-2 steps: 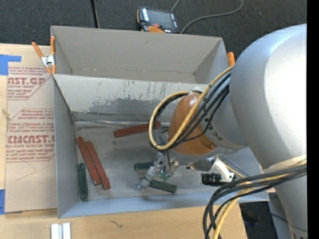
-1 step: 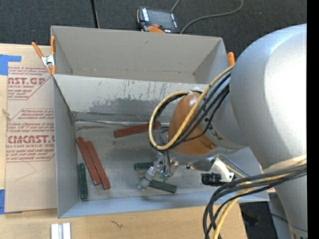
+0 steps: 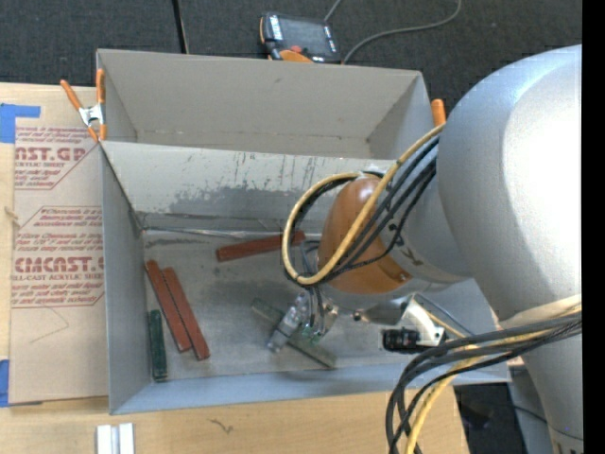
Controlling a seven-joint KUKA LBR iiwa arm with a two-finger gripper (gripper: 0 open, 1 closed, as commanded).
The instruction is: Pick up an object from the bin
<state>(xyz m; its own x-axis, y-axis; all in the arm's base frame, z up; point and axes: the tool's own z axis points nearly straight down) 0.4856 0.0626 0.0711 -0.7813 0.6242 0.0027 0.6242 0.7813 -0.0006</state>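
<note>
Just below arm (image 3: 510,178), claw (image 3: 301,327) over half-hidden grey stick (image 3: 319,355).

Bright, even light falls from above on the bin (image 3: 255,93), leaving its far wall pale and washed. The arm (image 3: 529,178) gleams white along its top. The bin floor is dimmer, with a soft shadow beneath the arm.

Dark carpeted floor (image 3: 57,17) lies beyond, a small black cabled box (image 3: 301,36) resting on it.
</note>
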